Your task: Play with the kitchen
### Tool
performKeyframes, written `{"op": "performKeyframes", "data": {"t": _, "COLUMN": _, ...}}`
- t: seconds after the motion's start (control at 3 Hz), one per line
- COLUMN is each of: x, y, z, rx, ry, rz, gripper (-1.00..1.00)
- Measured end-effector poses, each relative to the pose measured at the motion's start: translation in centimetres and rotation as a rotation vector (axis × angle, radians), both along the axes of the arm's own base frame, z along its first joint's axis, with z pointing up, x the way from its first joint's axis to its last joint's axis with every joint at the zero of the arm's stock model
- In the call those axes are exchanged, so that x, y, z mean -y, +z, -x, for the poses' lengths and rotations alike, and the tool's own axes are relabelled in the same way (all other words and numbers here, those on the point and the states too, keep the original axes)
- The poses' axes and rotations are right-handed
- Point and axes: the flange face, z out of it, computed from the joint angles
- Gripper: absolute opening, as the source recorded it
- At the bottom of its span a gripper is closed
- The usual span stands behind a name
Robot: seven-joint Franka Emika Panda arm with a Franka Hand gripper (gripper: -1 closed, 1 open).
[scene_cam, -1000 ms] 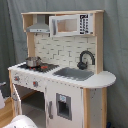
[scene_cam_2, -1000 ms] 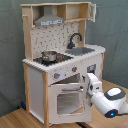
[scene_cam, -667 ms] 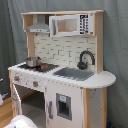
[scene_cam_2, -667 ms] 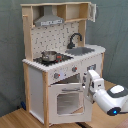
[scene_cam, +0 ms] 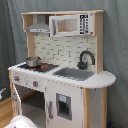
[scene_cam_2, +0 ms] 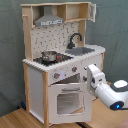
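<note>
Kitchen: the toy play kitchen point(scene_cam: 65, 70) stands on a wooden floor point(scene_cam_2: 15, 119) before a grey-green curtain point(scene_cam: 115, 45); it is white with light-wood posts and fills most of both exterior views.
Stovetop: a small metal pot point(scene_cam_2: 49, 55) sits on the black hob point(scene_cam_2: 54, 59), toward the second exterior view's left of the counter.
Sink: a grey basin point(scene_cam: 74, 73) lies beside the hob, with a black curved faucet point(scene_cam: 86, 58) rising behind it.
Upper part: a grey range hood point(scene_cam: 39, 26) hangs over the hob, and a white microwave-style cabinet point(scene_cam: 70, 24) sits next to it under the top shelf.
Front: knobs point(scene_cam_2: 56, 76) line the panel below the counter, and the oven door point(scene_cam_2: 66, 100) with its window is under them (in the first exterior view it looks swung open, the cavity dark).
Arm: the white Franka arm point(scene_cam_2: 107, 92) reaches in from the second exterior view's right, its end point(scene_cam_2: 92, 75) close to the kitchen's front corner, at about knob height.
Gripper: the fingers are hard to distinguish, but it is released, not clenched.
Backsplash: white tile pattern point(scene_cam: 62, 50) behind hob and sink.
</note>
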Motion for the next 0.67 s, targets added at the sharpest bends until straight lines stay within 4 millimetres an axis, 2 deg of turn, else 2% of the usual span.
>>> {"op": "performKeyframes", "data": {"t": 0.67, "x": 0.4, "y": 2.7, "z": 0.0, "rx": -0.07, "ry": -0.047, "rz": 0.139, "gripper": 1.0}}
